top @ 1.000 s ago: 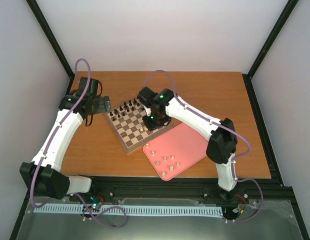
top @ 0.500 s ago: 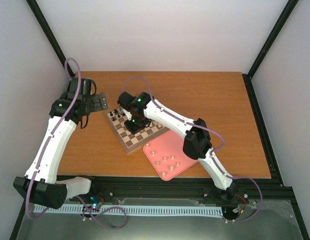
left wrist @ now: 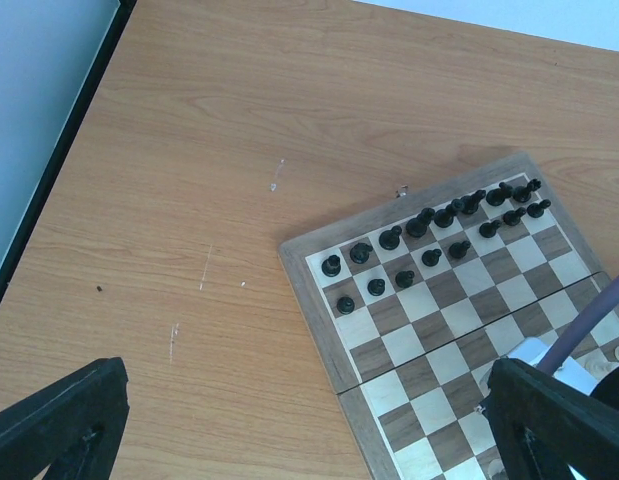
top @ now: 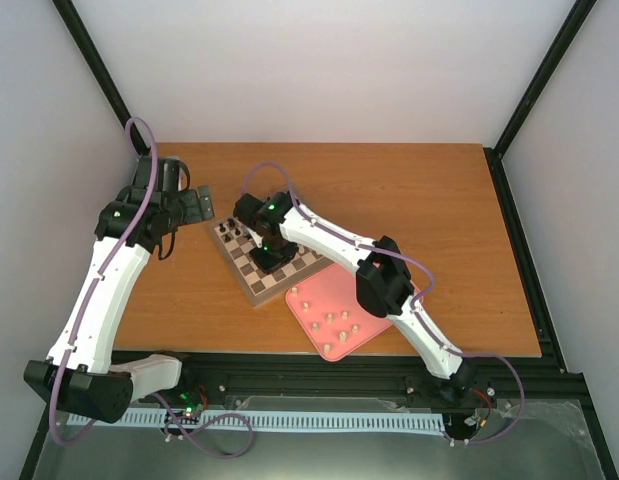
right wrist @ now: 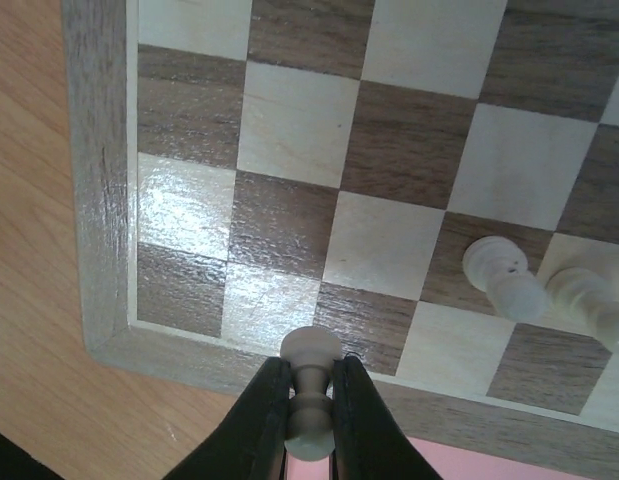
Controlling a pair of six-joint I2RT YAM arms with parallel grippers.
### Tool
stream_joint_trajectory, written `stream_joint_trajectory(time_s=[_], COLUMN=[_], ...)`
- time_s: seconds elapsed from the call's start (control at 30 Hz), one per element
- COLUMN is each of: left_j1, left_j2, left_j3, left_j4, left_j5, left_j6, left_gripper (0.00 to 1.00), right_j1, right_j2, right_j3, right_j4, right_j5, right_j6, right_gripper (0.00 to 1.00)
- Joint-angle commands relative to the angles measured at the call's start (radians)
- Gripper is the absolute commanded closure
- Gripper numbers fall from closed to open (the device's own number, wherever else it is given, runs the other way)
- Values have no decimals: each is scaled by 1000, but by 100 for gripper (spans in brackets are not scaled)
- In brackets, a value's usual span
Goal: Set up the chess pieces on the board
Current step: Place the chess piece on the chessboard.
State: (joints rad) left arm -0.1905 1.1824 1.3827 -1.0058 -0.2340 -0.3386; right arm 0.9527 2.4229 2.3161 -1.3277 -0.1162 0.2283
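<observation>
Wide shot first: the wooden surface (top: 409,190) carries the board (top: 259,283), set at an angle, and just beside its near edge sits the pink tray (top: 367,330). The right arm stretches across the tray and out over the board. The left arm hangs back at the far left of the surface, and its left pincer (left wrist: 309,430) is spread wide with nothing in it.

Now the action. The right pincer (right wrist: 311,385) is clamped nearly closed around the neck of a pale pawn (right wrist: 311,350), the head poking up between the fingers. It hangs over the board's near edge, right at the line where the border meets the first squares. Whether the base touches the wood, I cannot tell.

The dark pieces (left wrist: 429,225) stand in their two rows at the far side. Several pale pieces (top: 334,325) wait on the tray, and two more (right wrist: 504,280) are on the board close by.

The danger? Let go here and the pawn may land half on the border, then topple. A tilted release does the same. And a careless retreat could clip those two neighbours or sweep the tray.
</observation>
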Motion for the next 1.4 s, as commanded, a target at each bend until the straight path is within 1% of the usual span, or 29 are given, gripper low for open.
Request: stream_joint_trajectory(time_s=[0.0, 0.2, 1.07, 1.27, 1.37], left_j1=[6, 6, 6, 6, 6], left_j2=[-12, -9, 31, 35, 36], left_j3=[6, 2, 5, -1, -4], left_j4=[8, 8, 10, 12, 15], left_j5=[5, 5, 1, 3, 4], left_j6=[7, 6, 11, 11, 10], left_gripper=[0, 0, 0, 0, 0], right_j1=[3, -2, -35, -35, -36], right_j2=[19, 38, 112, 115, 112], right_j3=[-1, 4, 78, 82, 78], right_j4=[19, 34, 37, 27, 19], right_j5=[56, 88, 33, 22, 21], right_j6=[11, 16, -21, -29, -30], right_gripper=[93, 93, 92, 90, 87])
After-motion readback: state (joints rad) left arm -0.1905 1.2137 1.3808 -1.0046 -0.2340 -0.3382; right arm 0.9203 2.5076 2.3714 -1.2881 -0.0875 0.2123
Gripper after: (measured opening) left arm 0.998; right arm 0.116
